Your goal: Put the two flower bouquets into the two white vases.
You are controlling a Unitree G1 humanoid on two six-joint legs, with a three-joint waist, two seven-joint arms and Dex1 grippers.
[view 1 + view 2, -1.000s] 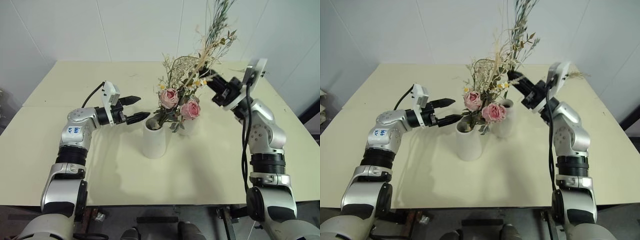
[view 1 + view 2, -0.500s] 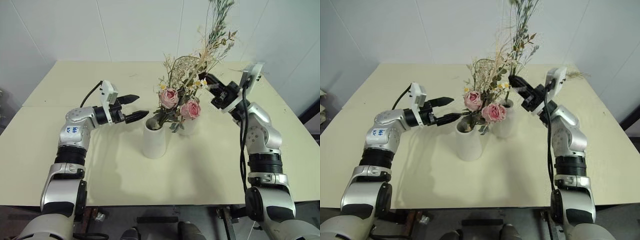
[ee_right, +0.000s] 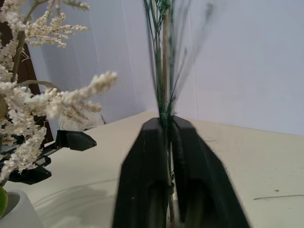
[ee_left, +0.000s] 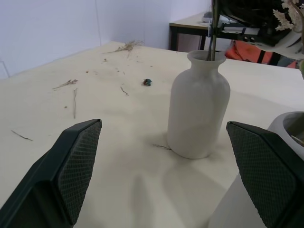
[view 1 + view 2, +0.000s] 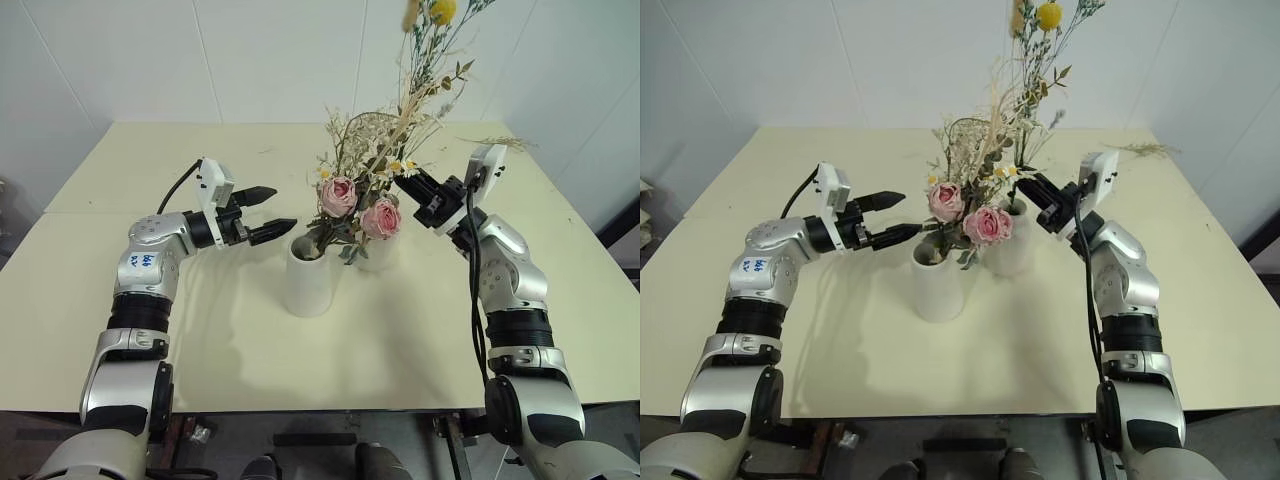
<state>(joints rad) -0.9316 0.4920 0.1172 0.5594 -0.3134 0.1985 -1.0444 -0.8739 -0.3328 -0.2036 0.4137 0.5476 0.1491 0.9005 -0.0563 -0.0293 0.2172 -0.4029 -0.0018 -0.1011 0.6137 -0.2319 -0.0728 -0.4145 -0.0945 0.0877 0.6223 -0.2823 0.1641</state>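
The bushy bouquet (image 5: 350,205) with two pink roses stands in the wide white vase (image 5: 311,277). This wide vase sits near the middle of the pale table (image 5: 120,300), and it is the spot used here to place everything else.

Just behind the wide vase, a little to its right, is the bottle-shaped vase (image 4: 198,111) with the narrow neck. The two vases are very close, but it is hard to tell if they touch. The slim bouquet (image 5: 1040,60) with small yellow blooms has its stems going down into the neck of that bottle vase. Its top rises high above the roses, and one round yellow bloom shows at the very top.

To the right of the wide vase, and above the bottle vase, is the right gripper (image 5: 410,186). Its two black fingers (image 3: 147,180) are pressed close around the green stems of the slim bouquet, so it is holding them.

To the left of the wide vase is the left gripper (image 5: 272,212). Its fingers are spread wide apart with nothing between them. The fingertips point at the wide vase, near its rim, and do not touch it.

Small dry twigs (image 4: 71,90) lie on the table behind the bottle vase.
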